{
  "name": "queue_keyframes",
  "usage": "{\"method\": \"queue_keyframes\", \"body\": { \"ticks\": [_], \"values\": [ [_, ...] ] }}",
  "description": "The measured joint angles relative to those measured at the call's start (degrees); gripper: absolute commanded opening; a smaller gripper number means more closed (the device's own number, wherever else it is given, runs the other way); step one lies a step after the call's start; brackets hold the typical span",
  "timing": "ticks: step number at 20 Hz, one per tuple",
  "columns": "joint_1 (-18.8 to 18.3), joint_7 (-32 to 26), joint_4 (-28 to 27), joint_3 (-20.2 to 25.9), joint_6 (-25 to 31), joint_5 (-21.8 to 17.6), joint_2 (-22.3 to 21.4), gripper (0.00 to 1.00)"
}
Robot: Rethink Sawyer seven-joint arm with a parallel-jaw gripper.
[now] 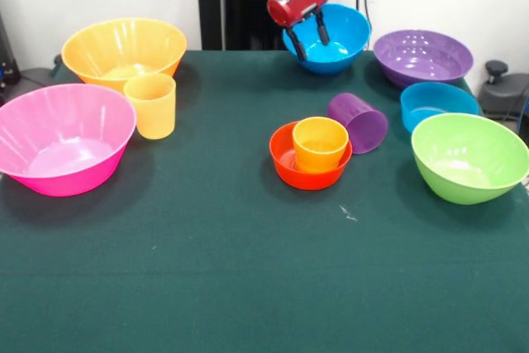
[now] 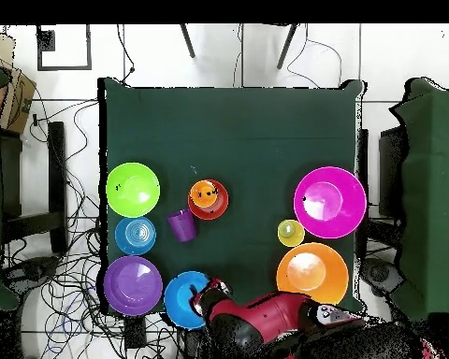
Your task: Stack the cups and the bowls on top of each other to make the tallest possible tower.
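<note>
My gripper [image 1: 311, 39] hangs at the table's far edge over the medium blue bowl [image 1: 345, 32]. Its fingers are apart, one outside the bowl's left rim and one inside. In the overhead view the gripper [image 2: 206, 300] is at that bowl's [image 2: 181, 299] right rim. The orange cup [image 1: 320, 144] stands upright in the small red-orange bowl [image 1: 283, 163] mid-table. The purple cup [image 1: 358, 121] lies on its side just right of them. The yellow-orange cup [image 1: 151, 105] stands upright in front of the big yellow bowl [image 1: 124, 49].
The big pink bowl [image 1: 62, 138] sits at the left. The wide purple bowl [image 1: 422, 55], small blue bowl [image 1: 438, 103] and lime green bowl [image 1: 469, 157] line the right side. The green table [image 1: 248, 270] stretches toward the front.
</note>
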Motion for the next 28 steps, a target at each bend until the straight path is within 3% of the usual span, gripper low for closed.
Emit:
{"method": "queue_keyframes", "body": {
  "ticks": [11, 21, 28],
  "values": [
    [-0.44, 0.00, -0.59, -0.16, -1.12, -0.13, -1.21, 1.00],
    [-7.20, 0.00, 0.51, 6.13, 6.40, 0.20, -8.02, 1.00],
    [-5.79, 0.00, 0.50, 6.20, 6.98, 0.20, -7.99, 1.00]
  ]
}}
